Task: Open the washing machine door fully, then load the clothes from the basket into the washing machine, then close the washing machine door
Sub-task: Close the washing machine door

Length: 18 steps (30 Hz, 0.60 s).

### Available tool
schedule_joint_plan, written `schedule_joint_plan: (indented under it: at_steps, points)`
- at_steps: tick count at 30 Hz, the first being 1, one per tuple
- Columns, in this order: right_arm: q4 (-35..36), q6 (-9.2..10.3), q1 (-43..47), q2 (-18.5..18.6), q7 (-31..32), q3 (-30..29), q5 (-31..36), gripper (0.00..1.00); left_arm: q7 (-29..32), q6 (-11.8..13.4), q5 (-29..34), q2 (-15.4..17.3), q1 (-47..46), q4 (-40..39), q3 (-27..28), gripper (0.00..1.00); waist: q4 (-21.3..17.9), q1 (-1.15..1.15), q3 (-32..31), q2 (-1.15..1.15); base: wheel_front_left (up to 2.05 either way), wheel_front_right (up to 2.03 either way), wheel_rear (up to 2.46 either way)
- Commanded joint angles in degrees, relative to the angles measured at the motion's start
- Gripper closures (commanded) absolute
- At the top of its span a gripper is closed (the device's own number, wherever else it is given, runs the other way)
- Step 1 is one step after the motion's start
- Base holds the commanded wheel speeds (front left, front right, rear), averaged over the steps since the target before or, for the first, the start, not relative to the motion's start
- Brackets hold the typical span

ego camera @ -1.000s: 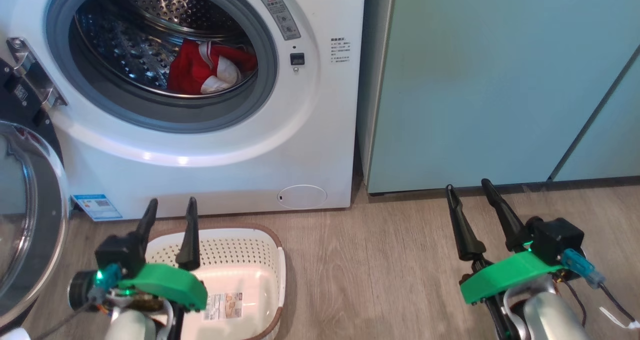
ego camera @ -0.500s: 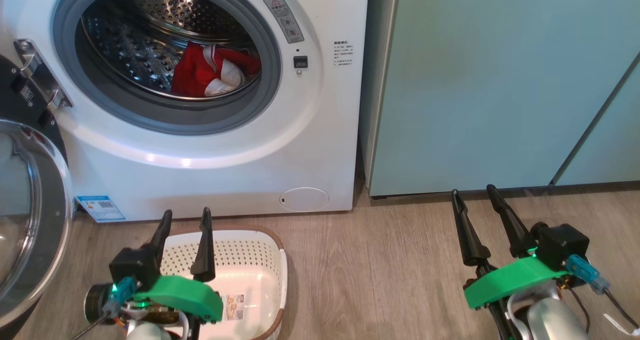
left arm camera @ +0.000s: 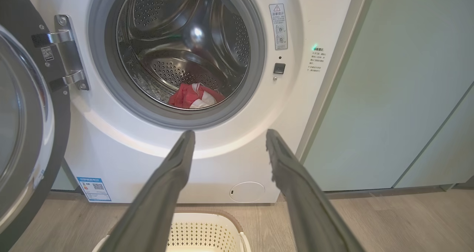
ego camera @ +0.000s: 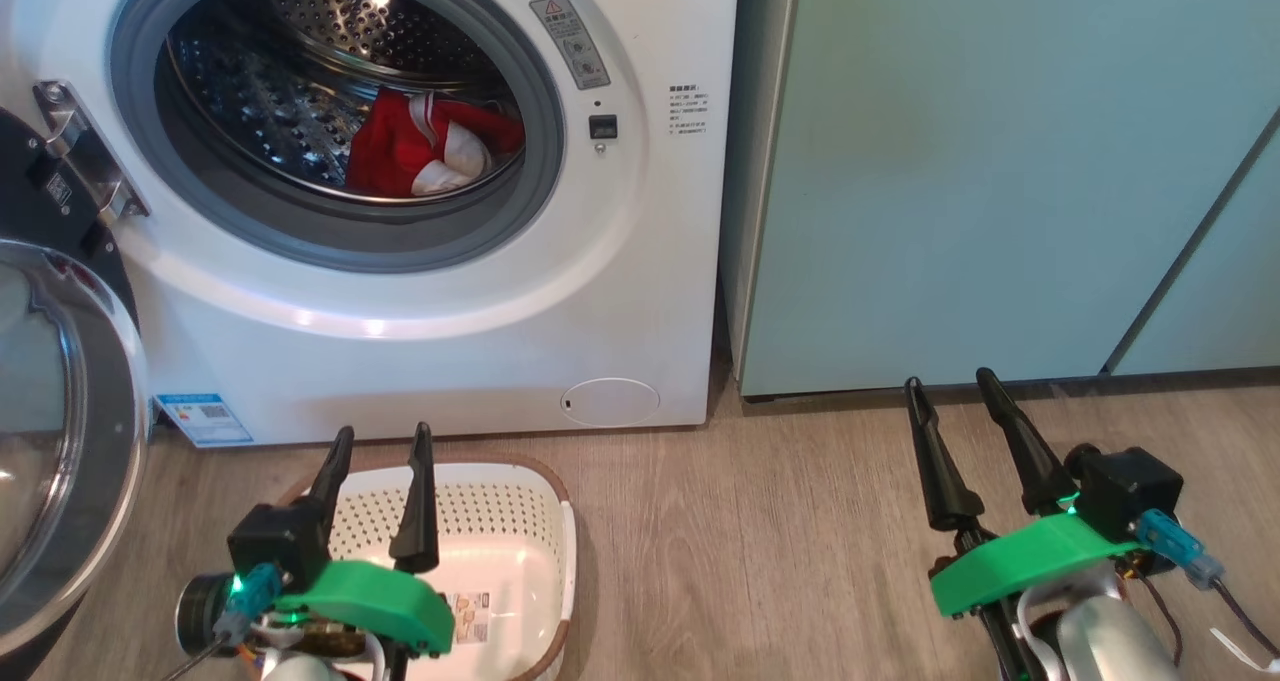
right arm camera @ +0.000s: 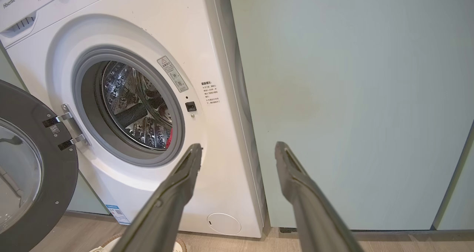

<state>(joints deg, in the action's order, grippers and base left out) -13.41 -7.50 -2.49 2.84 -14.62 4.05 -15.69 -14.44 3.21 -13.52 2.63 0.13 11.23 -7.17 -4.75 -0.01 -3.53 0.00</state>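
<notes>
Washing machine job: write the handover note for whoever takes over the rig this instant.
Left gripper: open, empty, hovering over the basket.
Right gripper: open, empty, above the floor in front of the teal cabinet.
The clothes lie inside the drum of the washing machine. The basket stands on the floor before it, with no clothes in the part that shows.
Done: washing machine door swung wide open to the left; clothes loaded.
Left: close the door.
</notes>
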Motion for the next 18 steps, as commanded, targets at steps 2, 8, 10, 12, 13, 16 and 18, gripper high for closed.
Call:
schedule_joint_plan:
  at_steps: [2,8,10,12,13,16,18]
  points:
    - [2.1,0.01,-1.3,0.0,-0.4,1.2,-0.1,0.00,-0.6,0.4,0.2,0.3,-1.9,-2.3,1.6,0.00,0.0,0.01,-0.1,0.00,0.00,0.00,0.00]
    - [2.0,0.01,-1.4,0.0,-0.4,1.4,-0.2,0.00,-0.6,0.6,0.0,0.2,-1.9,-2.3,1.4,0.00,0.1,0.01,-0.1,0.00,0.00,0.00,0.00]
    - [1.9,0.01,-1.4,0.0,-0.4,1.4,-0.1,0.00,-0.6,0.7,-0.1,0.2,-1.9,-2.3,1.4,0.00,0.1,0.01,-0.2,0.00,0.00,0.00,0.00]
    - [1.9,0.01,-1.4,0.0,-0.4,1.4,-0.1,0.00,-0.6,0.7,-0.1,0.2,-1.9,-2.4,1.3,0.00,0.1,0.01,-0.2,0.00,0.00,0.00,0.00]
    - [1.9,0.01,-1.4,0.0,-0.4,1.4,-0.1,0.00,-0.6,0.8,-0.1,0.2,-1.9,-2.5,1.3,0.00,0.1,0.01,-0.2,0.00,0.00,0.00,0.00]
    - [2.0,0.01,-1.3,0.0,-0.4,1.4,-0.1,0.00,-0.6,0.8,-0.1,0.2,-1.9,-2.6,1.2,0.00,0.1,0.01,-0.2,0.00,0.00,0.00,0.00]
    - [1.9,0.01,-1.3,0.0,-0.4,1.4,-0.1,0.00,-0.6,0.8,0.0,0.2,-1.9,-2.5,1.1,0.00,0.1,0.01,-0.2,0.00,0.00,0.00,0.00]
